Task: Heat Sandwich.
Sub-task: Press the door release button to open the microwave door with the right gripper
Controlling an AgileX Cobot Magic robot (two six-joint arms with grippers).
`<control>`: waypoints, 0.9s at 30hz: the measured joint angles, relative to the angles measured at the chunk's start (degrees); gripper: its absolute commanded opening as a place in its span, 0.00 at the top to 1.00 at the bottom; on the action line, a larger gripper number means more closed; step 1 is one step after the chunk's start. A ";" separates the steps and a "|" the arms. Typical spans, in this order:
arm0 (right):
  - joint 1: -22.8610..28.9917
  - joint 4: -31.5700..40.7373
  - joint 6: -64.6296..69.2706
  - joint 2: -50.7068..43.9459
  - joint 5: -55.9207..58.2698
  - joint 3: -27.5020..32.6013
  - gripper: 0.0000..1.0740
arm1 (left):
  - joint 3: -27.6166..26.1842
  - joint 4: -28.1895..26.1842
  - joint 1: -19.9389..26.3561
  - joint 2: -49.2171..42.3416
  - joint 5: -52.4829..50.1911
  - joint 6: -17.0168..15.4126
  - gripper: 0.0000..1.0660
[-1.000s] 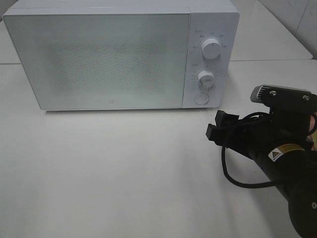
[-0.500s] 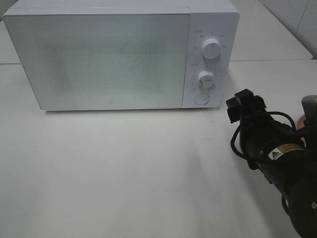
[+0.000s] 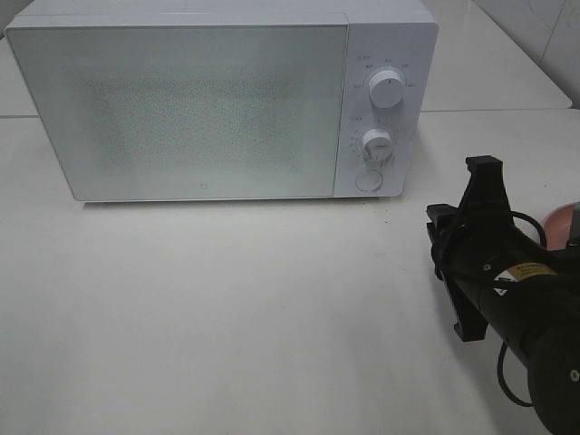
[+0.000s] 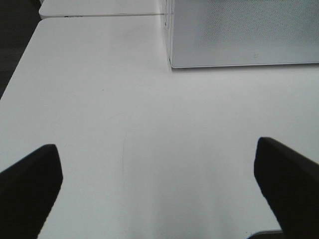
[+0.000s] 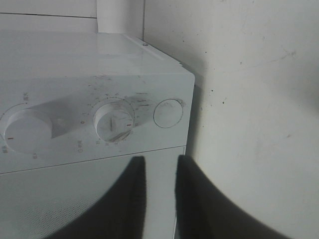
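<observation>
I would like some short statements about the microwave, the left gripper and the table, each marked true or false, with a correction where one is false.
1. The microwave's door is closed. True.
2. The left gripper holds the sandwich. False: it is open over the white table and holds nothing.
3. The control panel has two knobs above a round button. True.
4. A sandwich lies on the table in front of the door. False: no sandwich is in view; only the edge of a pink plate shows past the right arm.
</observation>
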 measured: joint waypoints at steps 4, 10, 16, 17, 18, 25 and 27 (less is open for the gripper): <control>0.00 0.00 0.00 0.00 0.97 0.00 1.00 | 0.00 0.00 0.00 0.00 0.00 0.00 0.05; 0.00 0.00 0.06 0.00 1.78 0.00 0.98 | 0.00 0.00 0.00 0.00 0.00 0.00 0.05; 0.00 0.06 0.11 0.06 2.52 -0.34 0.98 | 0.00 0.00 0.00 0.00 0.00 0.00 0.05; 0.00 0.06 0.11 0.11 3.78 -1.20 0.99 | 0.00 0.00 0.00 0.00 0.00 0.00 0.05; 0.00 0.06 0.11 0.52 4.24 -1.78 1.00 | 0.00 0.00 0.00 0.00 0.00 0.00 0.05; -4.18 -5.79 3.04 5.90 5.56 -5.56 1.00 | 0.00 0.00 0.00 0.00 0.00 0.00 0.05; -4.93 -7.05 3.72 6.70 5.61 -6.30 1.00 | 0.00 0.00 0.00 0.00 0.00 0.00 0.05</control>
